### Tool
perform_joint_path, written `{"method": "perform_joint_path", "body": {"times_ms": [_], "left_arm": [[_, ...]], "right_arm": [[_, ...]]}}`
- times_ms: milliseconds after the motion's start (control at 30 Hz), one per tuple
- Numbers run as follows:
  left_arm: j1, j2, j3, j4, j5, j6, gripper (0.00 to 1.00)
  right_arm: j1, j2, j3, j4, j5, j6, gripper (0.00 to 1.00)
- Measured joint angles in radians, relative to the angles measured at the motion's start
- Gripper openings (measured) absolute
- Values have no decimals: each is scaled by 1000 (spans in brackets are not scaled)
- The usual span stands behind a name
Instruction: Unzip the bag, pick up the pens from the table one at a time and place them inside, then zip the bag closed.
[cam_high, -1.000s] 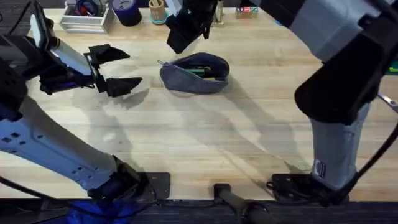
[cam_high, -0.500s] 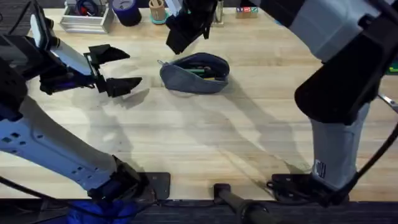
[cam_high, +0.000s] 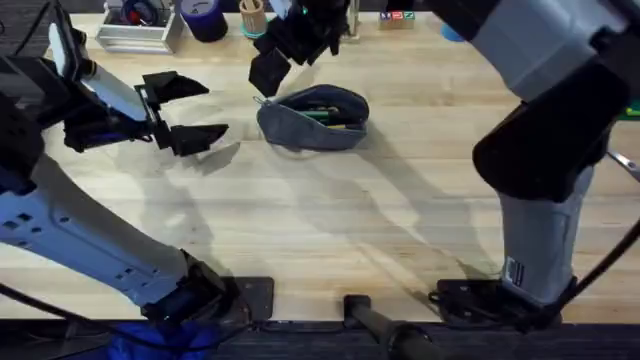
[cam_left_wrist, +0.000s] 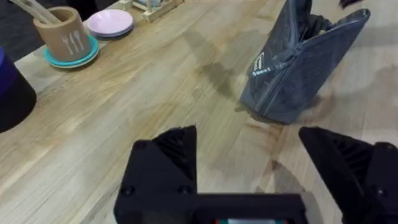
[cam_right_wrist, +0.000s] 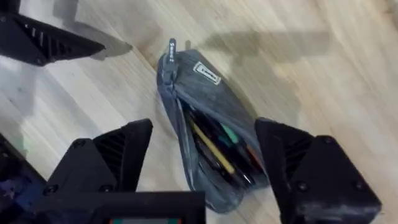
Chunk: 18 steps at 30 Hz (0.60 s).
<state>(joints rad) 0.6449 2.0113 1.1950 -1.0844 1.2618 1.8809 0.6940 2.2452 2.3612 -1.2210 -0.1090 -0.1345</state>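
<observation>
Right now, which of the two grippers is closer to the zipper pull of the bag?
The right gripper: it hangs open just above the bag's zipper pull. The left gripper, also open, sits farther off beside the bag.

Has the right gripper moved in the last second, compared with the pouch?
Hardly. The right gripper has opened but stayed above the pouch's upper-left rim. The pouch itself lies where it was.

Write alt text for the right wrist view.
An open blue-grey bag lies on the wooden table, pens visible inside, its zipper pull at the far end. The right end effector hovers above it, fingers spread wide.
</observation>
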Motion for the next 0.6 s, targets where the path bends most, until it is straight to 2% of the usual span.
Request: {"method": "perform_joint_path", "body": {"times_ms": [267, 600], "left_arm": [[0, 0, 0, 0, 0, 0, 993], [0, 0, 0, 0, 0, 0, 993]], "right_arm": [[33, 0, 125, -138, 69, 0, 995], [66, 0, 142, -116, 87, 0, 996]]}}
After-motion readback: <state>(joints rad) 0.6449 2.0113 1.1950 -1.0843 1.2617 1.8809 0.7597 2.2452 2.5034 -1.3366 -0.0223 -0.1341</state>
